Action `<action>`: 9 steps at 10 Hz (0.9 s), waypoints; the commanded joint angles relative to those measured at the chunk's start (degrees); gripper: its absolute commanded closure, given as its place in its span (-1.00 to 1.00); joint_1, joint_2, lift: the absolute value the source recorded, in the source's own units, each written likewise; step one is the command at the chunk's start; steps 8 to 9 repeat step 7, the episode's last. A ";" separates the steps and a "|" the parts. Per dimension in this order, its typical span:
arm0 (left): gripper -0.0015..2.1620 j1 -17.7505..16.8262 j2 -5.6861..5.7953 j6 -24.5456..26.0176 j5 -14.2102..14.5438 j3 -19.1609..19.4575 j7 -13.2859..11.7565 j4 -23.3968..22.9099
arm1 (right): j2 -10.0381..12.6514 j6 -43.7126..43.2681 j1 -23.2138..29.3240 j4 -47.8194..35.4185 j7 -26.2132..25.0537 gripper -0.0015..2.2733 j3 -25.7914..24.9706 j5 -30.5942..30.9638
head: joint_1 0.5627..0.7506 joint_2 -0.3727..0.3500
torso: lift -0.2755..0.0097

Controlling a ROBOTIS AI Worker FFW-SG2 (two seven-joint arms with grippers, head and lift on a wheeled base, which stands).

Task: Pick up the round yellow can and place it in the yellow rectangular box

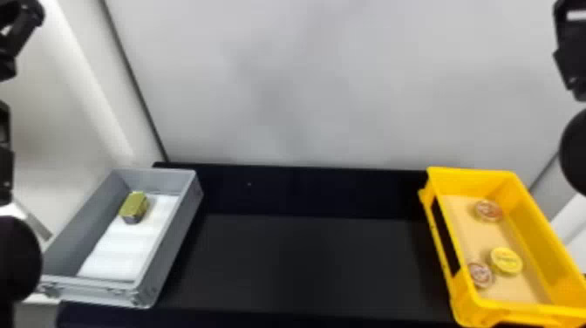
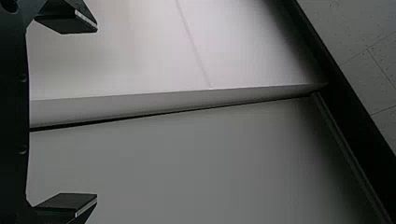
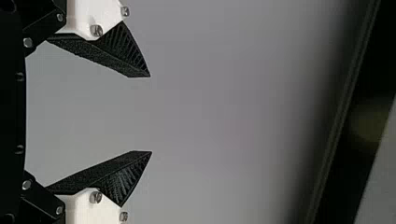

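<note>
1. Head view. Round yellow can lies inside the yellow rectangular box, down on its pale floor, lid side up. One reddish can right beside it; whether the two touch, cannot tell. Second reddish can lies toward the box's far end, apart from both. Over on the left, grey box with an angular gold-green tin on a white liner. Black table between the boxes. Left arm and right arm at their own side edges, clear of both boxes. Reading: placing looks done, pick and drop both; nothing left to carry for this task

2. Left wrist view. Left gripper has its two fingers wide apart, nothing between them. Pale panels beyond. No part for it in what remains, I judge

3. Right wrist view. Right gripper also spread, tips well apart, empty, a plain grey surface behind. No grasp called for; at most, bring the arms to rest without knocking the yellow box
</note>
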 commanded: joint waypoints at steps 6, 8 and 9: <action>-0.99 -0.19 0.24 0.87 -0.18 0.08 -0.87 -0.35 | 0.75 -0.21 -2.69 -1.93 0.96 -0.67 -0.75 0.17 | 0.39 0.18 | 0.91; -0.99 -0.19 0.24 0.87 -0.26 0.08 -0.87 -0.44 | 0.67 -0.65 -2.69 -1.85 0.43 -0.66 -0.75 0.08 | 0.39 0.18 | 0.91; -0.99 -0.19 0.24 0.87 -0.26 0.08 -0.87 -0.44 | 0.67 -0.65 -2.69 -1.85 0.43 -0.66 -0.75 0.08 | 0.39 0.18 | 0.91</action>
